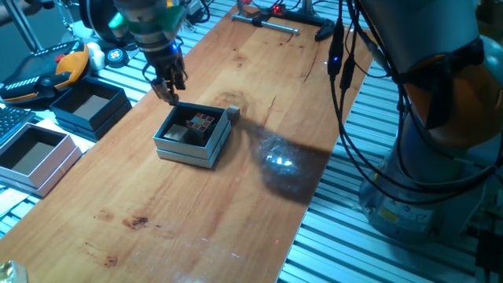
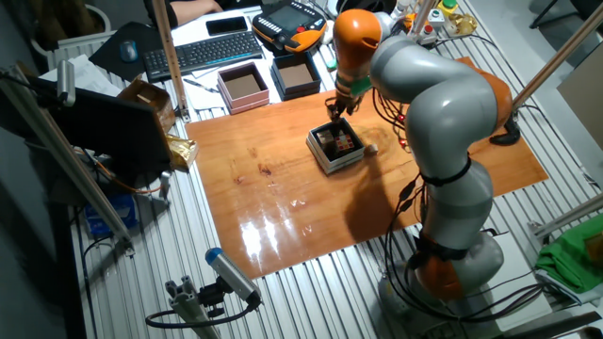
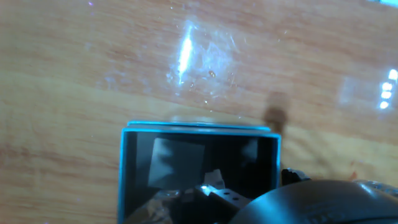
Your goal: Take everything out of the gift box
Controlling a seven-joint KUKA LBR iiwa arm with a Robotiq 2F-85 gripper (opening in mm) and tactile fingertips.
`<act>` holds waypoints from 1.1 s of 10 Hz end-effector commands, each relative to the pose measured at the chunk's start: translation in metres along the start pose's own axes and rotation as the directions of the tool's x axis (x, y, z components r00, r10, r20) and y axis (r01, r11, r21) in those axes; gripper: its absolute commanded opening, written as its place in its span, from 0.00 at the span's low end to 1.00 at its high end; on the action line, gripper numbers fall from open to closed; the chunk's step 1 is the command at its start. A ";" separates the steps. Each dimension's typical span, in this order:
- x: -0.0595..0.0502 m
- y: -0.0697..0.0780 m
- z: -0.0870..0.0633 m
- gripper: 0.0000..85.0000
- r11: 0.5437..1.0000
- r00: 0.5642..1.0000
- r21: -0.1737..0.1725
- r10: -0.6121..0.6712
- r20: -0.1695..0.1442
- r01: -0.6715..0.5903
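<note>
Surface: a varnished wooden tabletop (image 1: 236,196) laid over a slatted aluminium bench, lit with glare patches.

Item 1: the gift box (image 1: 191,146), small, square and shallow, with pale grey-blue sides, a white rim and a dark inside, is set near the middle of the tabletop. Contents seen: a multicoloured puzzle cube (image 1: 201,123) and a plain grey cube (image 1: 174,134).

Item 2: a tiny pale grey block (image 1: 233,113) is found on the wood, just beside the box's far corner, outside it.

Item 3: the two-finger gripper (image 1: 168,89) is held just above the box's far rim. Nothing is seen in its grasp; the gap between the fingers cannot be told.

Step judged: one block is out and two remain. A descent into the box and a closing on one cube are called for next.
</note>
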State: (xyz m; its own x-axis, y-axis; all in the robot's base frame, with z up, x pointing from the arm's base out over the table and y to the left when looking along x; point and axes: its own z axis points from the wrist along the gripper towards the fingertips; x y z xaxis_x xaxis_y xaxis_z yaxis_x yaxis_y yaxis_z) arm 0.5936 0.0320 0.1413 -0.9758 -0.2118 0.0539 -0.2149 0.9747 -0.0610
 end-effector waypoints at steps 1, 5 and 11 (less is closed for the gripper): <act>0.004 0.006 0.003 0.62 0.999 0.999 0.012 0.039 -0.019 -0.039; 0.028 0.014 0.019 0.64 0.996 0.996 0.026 0.085 0.014 -0.085; 0.047 0.020 0.043 0.76 0.992 0.993 0.061 0.106 0.057 -0.109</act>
State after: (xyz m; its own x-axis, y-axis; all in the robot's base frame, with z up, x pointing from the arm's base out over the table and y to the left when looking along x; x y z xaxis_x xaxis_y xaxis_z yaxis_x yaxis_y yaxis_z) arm 0.5419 0.0381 0.0995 -0.9937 -0.1120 -0.0101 -0.1099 0.9861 -0.1249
